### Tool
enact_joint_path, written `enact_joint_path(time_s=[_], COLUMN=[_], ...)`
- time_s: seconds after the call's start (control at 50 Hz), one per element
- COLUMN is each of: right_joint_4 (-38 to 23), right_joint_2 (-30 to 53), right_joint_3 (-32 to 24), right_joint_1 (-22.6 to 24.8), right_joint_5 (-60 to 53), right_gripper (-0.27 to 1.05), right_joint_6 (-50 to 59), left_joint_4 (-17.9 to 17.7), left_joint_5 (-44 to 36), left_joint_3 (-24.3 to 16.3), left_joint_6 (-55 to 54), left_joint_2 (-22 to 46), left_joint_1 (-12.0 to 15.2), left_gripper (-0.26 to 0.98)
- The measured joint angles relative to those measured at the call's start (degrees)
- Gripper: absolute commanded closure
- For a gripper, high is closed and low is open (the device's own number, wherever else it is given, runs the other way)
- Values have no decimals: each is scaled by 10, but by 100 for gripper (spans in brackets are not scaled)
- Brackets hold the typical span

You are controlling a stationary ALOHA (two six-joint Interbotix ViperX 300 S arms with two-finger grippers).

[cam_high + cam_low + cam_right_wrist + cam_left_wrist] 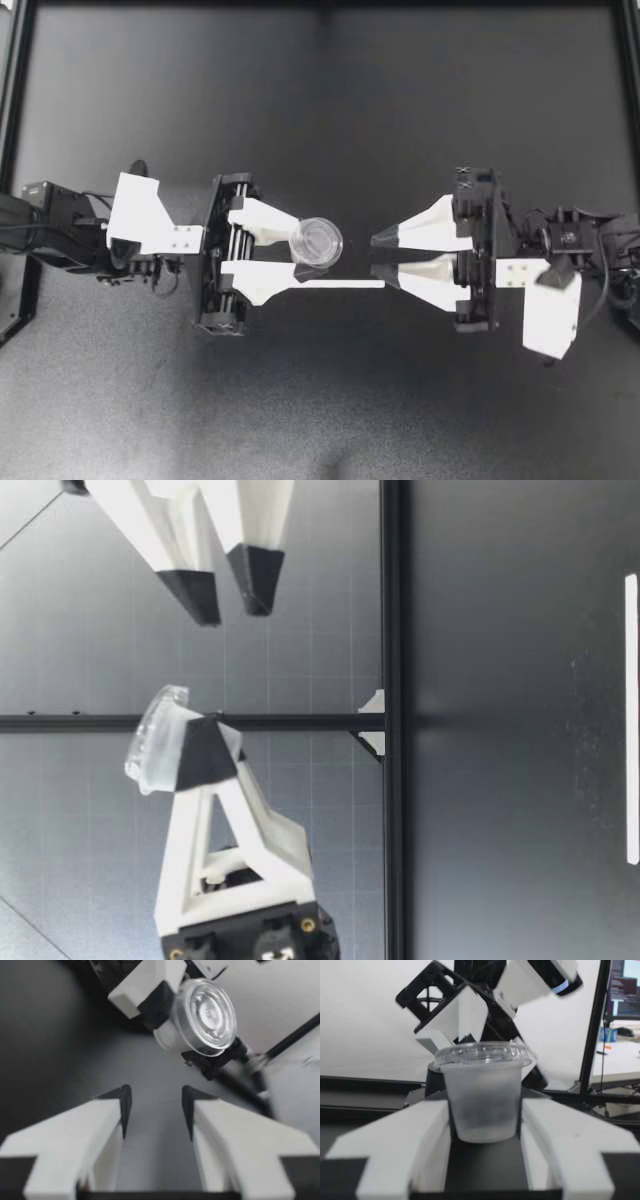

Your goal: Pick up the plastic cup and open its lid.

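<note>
though half behind left tool (300,253), cup (150,748)

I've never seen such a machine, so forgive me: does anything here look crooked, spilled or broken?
Only the plastic cup: clamped in the left pincer above the table, it leans, its lid turned toward the open right pincer. That looks deliberate. The lid is on, and I see no spill or damage.

You're in a robotics lab, not a home: a dark matte table (320,420) edged with black metal framing (392,600), a bare white wall (365,1020) behind it, and off to one side a lit computer monitor (626,987) over a desk (620,1060) with small items.
</note>
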Motion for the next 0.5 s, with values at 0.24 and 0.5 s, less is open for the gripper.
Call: enact_joint_path(time_s=[0.24,0.5], right_joint_4=[0,0], right_joint_2=[0,0], right_joint_3=[-3,-8], right_joint_1=[1,0], right_joint_5=[1,1], right_gripper=[30,33], right_joint_6=[201,372], left_joint_4=[3,13], left_joint_5=[0,0], left_joint_3=[4,9], left_joint_6=[5,21], left_joint_2=[0,-1], left_joint_1=[0,0], left_gripper=[49,49])
